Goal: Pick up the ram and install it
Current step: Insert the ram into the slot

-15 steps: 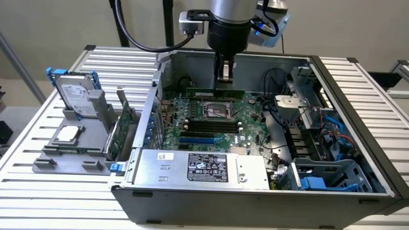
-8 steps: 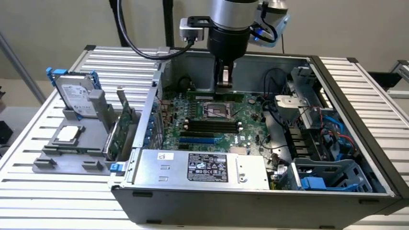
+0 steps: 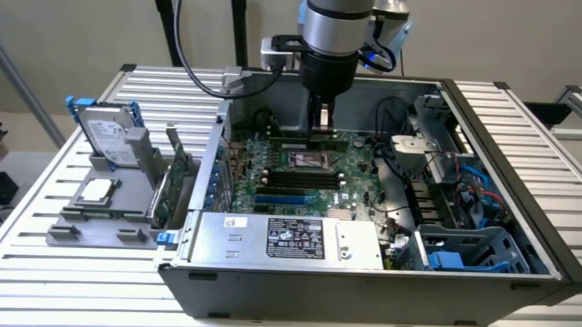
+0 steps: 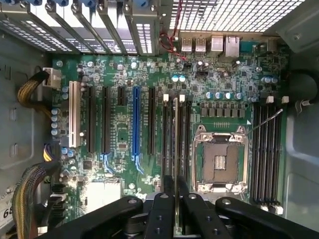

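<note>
The arm reaches down into the open computer case (image 3: 509,269), which lies on its side on a slatted metal table (image 3: 54,272). The gripper (image 3: 322,122) hangs over the far part of the motherboard (image 3: 350,174), beside the processor socket (image 3: 307,161). In the wrist view the gripper (image 4: 175,191) has its two black fingers (image 4: 164,209) drawn narrow around the ram (image 4: 176,137), which is seen edge-on as a thin pale strip running away from the fingertips along one of the black memory slots beside the socket (image 4: 219,159). In the exterior view the ram (image 3: 309,144) appears as a long, narrow green strip lying level just beneath the fingertips, at or just above the slots along the far edge of the socket; whether it is fully seated cannot be told. Another bank of black memory slots (image 3: 300,180) lies on the near side of the socket. A power supply (image 3: 286,238) with a white label sits along the near edge of the case, and a drive cage (image 3: 473,248) with blue clips fills the near corner toward the exterior view's right. Outside the case, near the table's edge on the exterior view's left, a grey holder (image 3: 95,218) carries a hard drive (image 3: 108,139) in a blue frame and a green expansion card (image 3: 173,180) standing on edge.
</note>
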`<state>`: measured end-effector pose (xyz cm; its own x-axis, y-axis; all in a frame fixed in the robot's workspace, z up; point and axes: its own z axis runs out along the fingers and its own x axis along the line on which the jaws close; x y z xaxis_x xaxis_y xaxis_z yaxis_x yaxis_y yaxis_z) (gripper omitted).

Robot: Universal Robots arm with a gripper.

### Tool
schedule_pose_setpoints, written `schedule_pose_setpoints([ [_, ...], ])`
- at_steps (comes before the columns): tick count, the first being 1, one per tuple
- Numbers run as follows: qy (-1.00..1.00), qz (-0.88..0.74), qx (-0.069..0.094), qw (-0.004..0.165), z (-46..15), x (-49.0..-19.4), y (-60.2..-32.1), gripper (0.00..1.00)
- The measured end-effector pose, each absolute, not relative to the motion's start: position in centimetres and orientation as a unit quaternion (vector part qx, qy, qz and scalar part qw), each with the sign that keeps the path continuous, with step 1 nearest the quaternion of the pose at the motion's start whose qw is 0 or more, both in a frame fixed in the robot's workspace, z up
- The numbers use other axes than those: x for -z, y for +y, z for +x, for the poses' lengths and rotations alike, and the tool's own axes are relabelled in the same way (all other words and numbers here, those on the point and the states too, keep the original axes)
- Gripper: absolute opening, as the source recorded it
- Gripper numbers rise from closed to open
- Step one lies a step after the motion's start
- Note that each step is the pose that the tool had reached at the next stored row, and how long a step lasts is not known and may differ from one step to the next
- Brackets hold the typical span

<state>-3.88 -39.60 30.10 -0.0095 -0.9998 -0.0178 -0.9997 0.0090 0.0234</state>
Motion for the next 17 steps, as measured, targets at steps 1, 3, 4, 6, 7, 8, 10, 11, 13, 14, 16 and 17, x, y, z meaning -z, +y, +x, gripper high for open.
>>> schedule_pose_setpoints([
  [1, -0.71, 0.704, 0.015, 0.002, -3.9, -29.9, -39.6, 0.0],
  [3, -0.71, 0.704, 0.015, 0.002, -3.9, -29.6, -39.6, 0.0],
  [4, -0.71, 0.704, 0.015, 0.002, -3.9, -29.4, -39.6, 0.0],
  [6, -0.711, 0.703, 0.015, 0.002, -3.9, -29.0, -39.6, 0.0],
  [7, -0.711, 0.703, 0.015, 0.002, -3.9, -28.8, -39.6, 0.0],
  [8, -0.711, 0.703, 0.015, 0.002, -3.9, -28.6, -39.6, 0.0],
  [10, -0.711, 0.703, 0.015, 0.002, -3.9, -28.3, -39.6, 0.0],
  [11, -0.711, 0.703, 0.015, 0.002, -3.9, -28.1, -39.6, 0.0],
  [13, -0.711, 0.703, 0.015, 0.002, -3.9, -27.7, -39.6, 0.0],
  [14, -0.711, 0.703, 0.015, 0.002, -3.9, -27.5, -39.6, 0.0],
  [16, -0.711, 0.703, 0.015, 0.002, -3.9, -27.2, -39.6, 0.0],
  [17, -0.711, 0.703, 0.015, 0.002, -3.9, -27.0, -39.6, 0.0],
])
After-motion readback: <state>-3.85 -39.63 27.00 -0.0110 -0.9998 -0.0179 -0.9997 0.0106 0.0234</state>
